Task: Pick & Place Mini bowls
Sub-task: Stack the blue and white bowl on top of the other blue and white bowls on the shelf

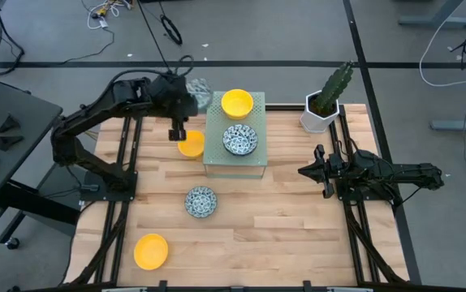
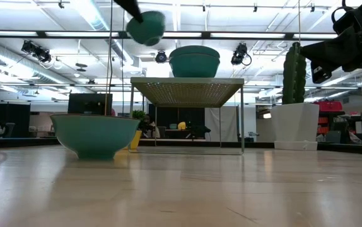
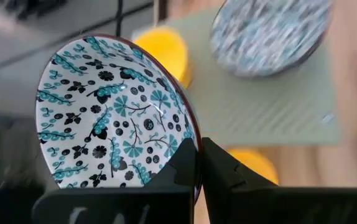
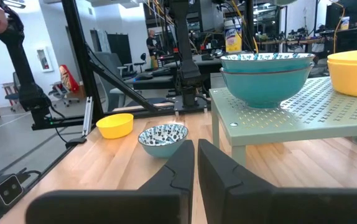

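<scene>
My left gripper (image 3: 198,163) is shut on a white mini bowl with a blue pattern (image 3: 110,112), held high by the far left corner of the green stand (image 1: 235,154); the low view shows the bowl (image 2: 147,28) above the stand top. On the stand sit two stacked yellow bowls (image 1: 237,103) and two stacked patterned bowls (image 4: 265,70). A yellow bowl (image 1: 190,145) rests on the table at the stand's left side. Another patterned bowl (image 1: 200,201) and a yellow one (image 1: 150,250) sit nearer. My right gripper (image 4: 196,155) waits shut at the right edge. My left gripper pinches the patterned bowl's rim (image 3: 191,144) with one finger (image 3: 181,171) on the inside and the other (image 3: 225,174) on the outside. The bowl is lifted clear and tipped on edge, its hollow turned toward the wrist.
A white cactus pot (image 1: 321,113) stands at the table's far right corner. Black frame rails run along the left and right table edges. Bare wood lies between the stand and the near edge, around the two loose bowls.
</scene>
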Available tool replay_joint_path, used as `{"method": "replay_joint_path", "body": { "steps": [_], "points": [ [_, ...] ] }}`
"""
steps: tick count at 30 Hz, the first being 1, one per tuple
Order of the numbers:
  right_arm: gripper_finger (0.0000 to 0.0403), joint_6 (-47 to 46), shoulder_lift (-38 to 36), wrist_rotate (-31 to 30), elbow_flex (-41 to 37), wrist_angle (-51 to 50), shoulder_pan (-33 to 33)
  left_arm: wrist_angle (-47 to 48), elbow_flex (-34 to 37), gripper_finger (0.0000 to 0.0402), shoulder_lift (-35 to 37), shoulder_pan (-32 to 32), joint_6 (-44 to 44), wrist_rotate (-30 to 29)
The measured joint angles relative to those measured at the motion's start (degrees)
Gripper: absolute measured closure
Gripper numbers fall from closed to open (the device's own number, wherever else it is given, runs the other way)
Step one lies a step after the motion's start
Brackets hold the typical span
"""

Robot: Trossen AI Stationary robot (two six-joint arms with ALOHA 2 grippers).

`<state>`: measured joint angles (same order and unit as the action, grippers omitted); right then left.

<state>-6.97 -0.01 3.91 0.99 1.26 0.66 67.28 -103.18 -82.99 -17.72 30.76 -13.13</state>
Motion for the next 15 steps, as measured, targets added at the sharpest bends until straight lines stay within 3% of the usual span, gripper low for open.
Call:
{"method": "replay_joint_path", "body": {
  "steps": [4,15],
  "points": [
    [0.0376,0.0,0.0,0.0,0.0,0.0,0.0,-2.0,0.0,0.0391,-0.7,1.8,0.1,3.8],
    [0.0376,0.0,0.0,0.0,0.0,0.0,0.0,-3.7,0.0,0.0391,-1.6,5.3,1.4,5.3]
  ]
}}
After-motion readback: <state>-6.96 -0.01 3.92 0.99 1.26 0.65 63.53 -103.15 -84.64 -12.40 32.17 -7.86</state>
